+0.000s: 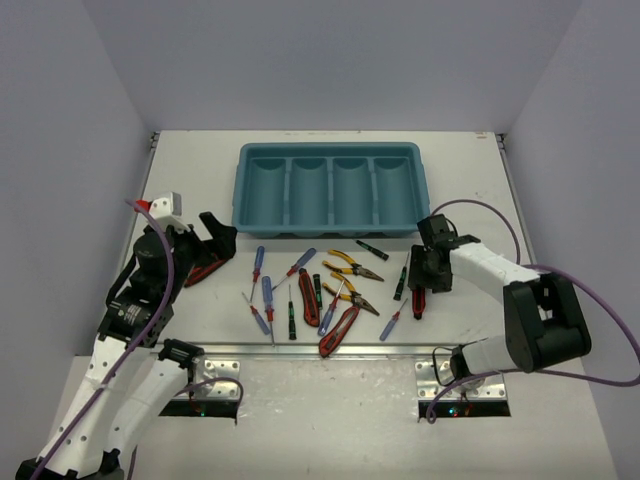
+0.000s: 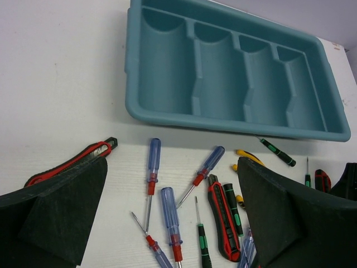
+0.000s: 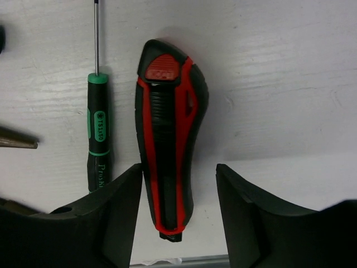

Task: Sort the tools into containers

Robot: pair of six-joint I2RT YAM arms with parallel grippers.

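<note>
The tools lie loose on the white table (image 1: 190, 170), scattered just in front of the teal tray (image 1: 330, 149) and all outside its four long compartments (image 2: 167, 72). Among them are blue-and-red screwdrivers (image 1: 267, 297), black-and-green screwdrivers (image 1: 292, 318), two yellow-handled pliers (image 1: 352, 266) and red-and-black utility knives (image 1: 308, 298). At the right end of the scatter the right-hand knife (image 3: 170, 139) lies flat on the table, with a slim green-collared screwdriver (image 3: 99, 134) just beside it and parallel to it. The right claw (image 3: 178, 173) is spread over this knife, one finger on either side of the handle's lower end, and neither pad can be seen pressing on it. At the left end the left-hand knife (image 2: 70, 163) lies partly hidden behind one finger of the left claw (image 1: 214, 236), whose fingers stand wide apart and pinch nothing. The tray sits at the far side of the table, lengthwise across it.
</note>
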